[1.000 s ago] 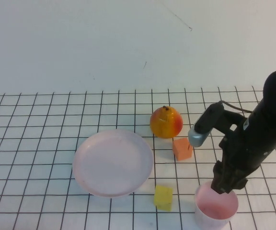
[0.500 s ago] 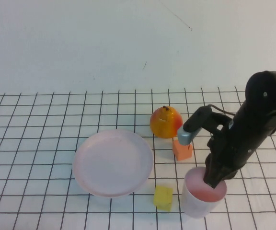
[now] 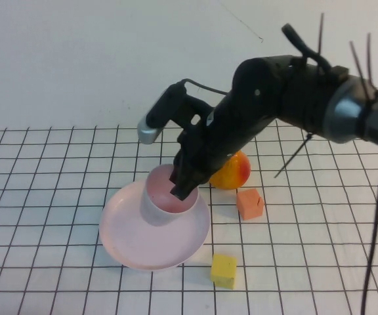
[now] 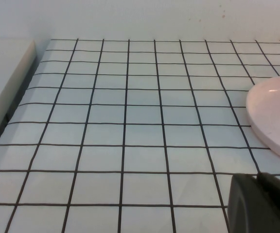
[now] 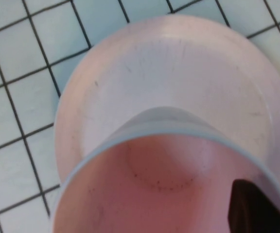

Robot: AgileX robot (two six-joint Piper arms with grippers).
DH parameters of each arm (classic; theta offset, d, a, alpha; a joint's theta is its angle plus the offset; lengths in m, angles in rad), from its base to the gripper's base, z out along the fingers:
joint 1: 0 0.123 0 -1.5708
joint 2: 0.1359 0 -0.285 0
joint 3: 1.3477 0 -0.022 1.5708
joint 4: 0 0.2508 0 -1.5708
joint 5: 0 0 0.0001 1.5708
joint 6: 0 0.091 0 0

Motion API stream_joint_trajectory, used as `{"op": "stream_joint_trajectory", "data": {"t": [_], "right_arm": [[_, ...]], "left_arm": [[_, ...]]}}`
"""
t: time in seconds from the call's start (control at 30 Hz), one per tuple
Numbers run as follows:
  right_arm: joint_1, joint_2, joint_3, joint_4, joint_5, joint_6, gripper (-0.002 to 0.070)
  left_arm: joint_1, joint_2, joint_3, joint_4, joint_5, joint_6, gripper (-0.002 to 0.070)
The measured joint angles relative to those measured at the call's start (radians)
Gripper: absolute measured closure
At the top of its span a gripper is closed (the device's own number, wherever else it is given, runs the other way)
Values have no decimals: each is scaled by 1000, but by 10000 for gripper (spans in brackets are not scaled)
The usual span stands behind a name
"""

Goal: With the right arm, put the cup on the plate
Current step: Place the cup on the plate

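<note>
The pale pink cup [image 3: 159, 200] is upright over the far part of the pale pink plate [image 3: 130, 239]; I cannot tell if it touches the plate. My right gripper [image 3: 184, 187] is shut on the cup's rim, one finger inside. In the right wrist view the cup [image 5: 164, 184] fills the near part, with the plate [image 5: 179, 68] beneath and a dark finger [image 5: 256, 208] inside the rim. My left gripper [image 4: 264, 201] is out of the high view; in its wrist view it sits over the gridded table beside the plate's edge [image 4: 276, 116], fingers together.
A yellow-red fruit [image 3: 236, 172] stands just behind the right arm. An orange cube [image 3: 250, 203] lies right of the plate, a yellow cube [image 3: 224, 270] in front of it. The white wall rises beyond the gridded table [image 3: 44, 197].
My right arm has carried the cup from the front right of the table up and leftward to over the plate. The fruit and cubes have not moved.
</note>
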Motion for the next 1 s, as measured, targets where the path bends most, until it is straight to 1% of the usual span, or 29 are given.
{"op": "stream_joint_trajectory", "data": {"t": [0.1, 0.3, 0.4, 0.57, 0.63, 0.67, 0.83, 0.9, 1.0], "right_arm": [[2, 96, -125, 4, 36, 2, 657], [2, 253, -305, -34, 195, 7, 657], [2, 289, -356, -47, 229, 7, 657], [2, 298, -389, -50, 224, 7, 646], [2, 298, -391, -50, 217, 7, 615], [2, 298, -392, -50, 215, 7, 587], [2, 298, -394, -50, 213, 41, 405], [2, 300, -409, -54, 224, 48, 367], [2, 300, -465, -67, 265, 59, 346]], "left_arm": [[0, 0, 0, 0, 0, 0, 678], [0, 0, 0, 0, 0, 0, 678], [0, 0, 0, 0, 0, 0, 678], [0, 0, 0, 0, 0, 0, 678], [0, 0, 0, 0, 0, 0, 678], [0, 0, 0, 0, 0, 0, 678], [0, 0, 0, 0, 0, 0, 678], [0, 0, 0, 0, 0, 0, 678], [0, 0, 0, 0, 0, 0, 678]]}}
